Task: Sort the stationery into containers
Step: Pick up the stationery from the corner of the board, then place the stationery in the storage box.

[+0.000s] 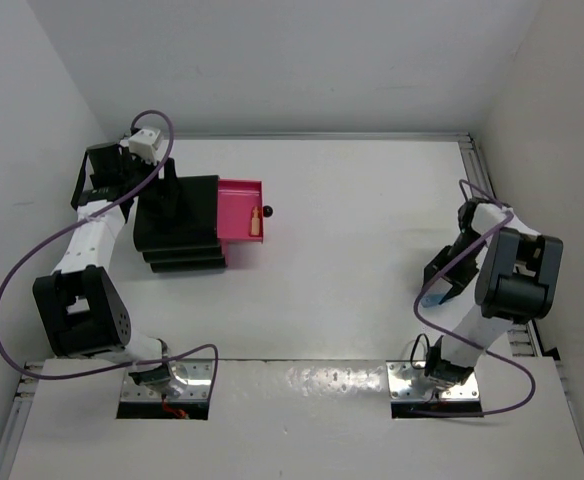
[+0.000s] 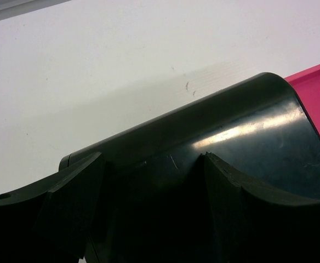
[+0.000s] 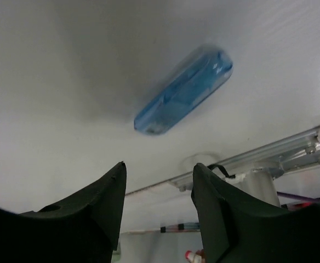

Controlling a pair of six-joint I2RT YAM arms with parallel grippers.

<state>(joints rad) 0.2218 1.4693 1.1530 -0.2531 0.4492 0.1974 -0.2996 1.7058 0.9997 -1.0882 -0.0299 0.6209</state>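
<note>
The middle of the table (image 1: 372,230) lies open between the two arms, with room for either gripper to pass. On the left, the black box (image 1: 187,215) and its pulled-out pink drawer (image 1: 240,205) (knob (image 1: 267,212) jutting right) stand in the way. The left gripper (image 2: 153,161) sits close over the box top. The right gripper (image 3: 157,181), fingers apart near the blue highlighter (image 3: 183,90), is hemmed in by the rail (image 3: 280,150) and the right wall (image 1: 572,120).

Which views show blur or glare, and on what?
Right wrist: the light-blue highlighter is soft and smeared, though the right gripper has crisp edges. Left wrist: a glare streak crosses the glossy top of the black box. Top external: sharp throughout, with a shiny patch on the table near the arm bases.
</note>
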